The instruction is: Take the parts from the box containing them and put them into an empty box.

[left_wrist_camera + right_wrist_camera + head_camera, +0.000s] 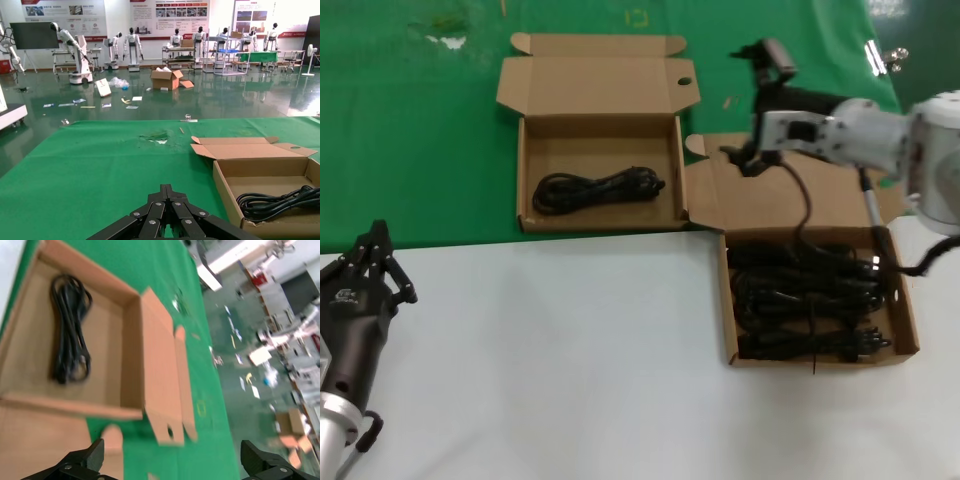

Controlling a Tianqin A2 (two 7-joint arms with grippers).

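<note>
- The left gripper [375, 262] is held well above the white table [570, 350], nearest to me, its fingers clenched together into a point and holding nothing
- Ahead of that gripper, across the edge of the green cloth [420, 120], sits the box with the straight rectangular lid [598, 170]; from the left wrist camera its near corner and wall [270, 195] show just beyond the fingertips [167, 200] and off to the side
- One coiled black power cord [598, 189] lies inside that box, stretched across its floor; the left wrist view catches its end [277, 200] over the wall
- The full box [818, 300] sits below and on the near side of the right gripper, half on the white table, with several black cord bundles [808, 300] stacked side by side in its tray
- The right gripper [768, 62] hangs in the air beyond the full box, over that box's folded-back lid [760, 195] and the green cloth, released wide with nothing between the fingers [80, 462]
- From the right wrist camera the far box [100, 370] and its single cord [70, 330] lie just past the spread fingertips, lid flap [165, 390] folded out over the cloth
</note>
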